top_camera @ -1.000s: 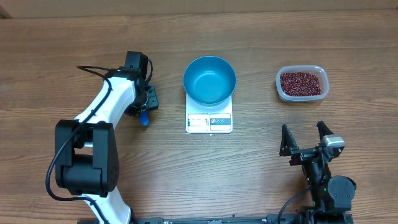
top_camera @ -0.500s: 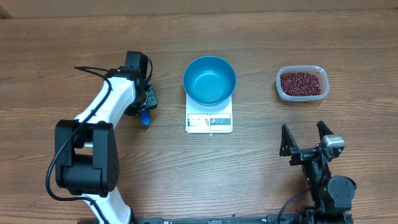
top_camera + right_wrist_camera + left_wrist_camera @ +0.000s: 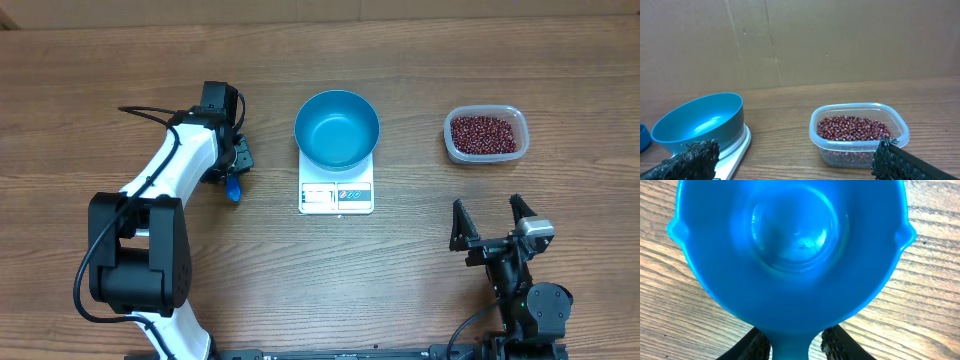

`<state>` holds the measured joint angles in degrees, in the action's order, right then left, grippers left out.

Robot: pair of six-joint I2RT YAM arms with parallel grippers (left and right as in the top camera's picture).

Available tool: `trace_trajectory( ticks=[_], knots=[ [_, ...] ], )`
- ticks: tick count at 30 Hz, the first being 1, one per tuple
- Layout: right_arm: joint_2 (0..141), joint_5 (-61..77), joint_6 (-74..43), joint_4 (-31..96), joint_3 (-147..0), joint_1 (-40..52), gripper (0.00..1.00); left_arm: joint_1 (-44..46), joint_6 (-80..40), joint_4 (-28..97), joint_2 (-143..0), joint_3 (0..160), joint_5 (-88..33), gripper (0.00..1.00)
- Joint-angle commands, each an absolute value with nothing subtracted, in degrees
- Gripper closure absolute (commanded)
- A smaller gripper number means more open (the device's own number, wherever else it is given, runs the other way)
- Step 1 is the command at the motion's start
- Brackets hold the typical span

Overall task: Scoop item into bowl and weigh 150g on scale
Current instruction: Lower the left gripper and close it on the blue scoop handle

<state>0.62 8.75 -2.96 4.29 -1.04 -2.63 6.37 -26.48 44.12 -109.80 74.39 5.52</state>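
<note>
Over on my left side of the table (image 3: 400, 285), my left gripper (image 3: 236, 165) is down low at the small blue scoop (image 3: 790, 255). The wrist view looks straight into the scoop's cup, and its handle runs back between my two black fingers (image 3: 757, 347), one on each side. I cannot tell whether they actually press the handle (the right one seems to show a sliver of wood beside it). From overhead only the scoop's tip pokes out below the gripper, left of the scale (image 3: 336, 197) and apart from it.

The bright blue bowl (image 3: 337, 128) sits on the white scale, covering its back part, with the label strip showing in front. Its inside is bare blue.

The beans (image 3: 485, 133) are dark red-brown and lie in the clear rectangular tub (image 3: 450, 143), which stands on the wood to the right of the bowl and well apart from it.

My right gripper (image 3: 488, 208) is near the front edge, nearer me than the tub, with its jaws spread wide and nothing between them. Its wrist view shows the bowl at left, the tub at right and a cardboard wall (image 3: 840, 40) behind.
</note>
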Motion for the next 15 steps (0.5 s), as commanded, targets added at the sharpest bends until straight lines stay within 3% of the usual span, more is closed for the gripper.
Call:
trace_trajectory(
  ticks=[1,9,15],
  knots=[
    [0.16,8.60,-2.92,4.01,-0.45,-2.96,0.00,6.35,-27.03,43.86,-110.48,73.87,6.59,0.66],
    [0.16,8.60,-2.92,4.01,-0.45,-2.96,0.00,6.35,-27.03,43.44,-110.48,73.87,6.57,0.69],
    [0.16,8.60,-2.94,3.99,-0.45,-2.96,0.00,6.35,-26.79,43.46,-110.48,73.89,6.37,0.88]
  ],
)
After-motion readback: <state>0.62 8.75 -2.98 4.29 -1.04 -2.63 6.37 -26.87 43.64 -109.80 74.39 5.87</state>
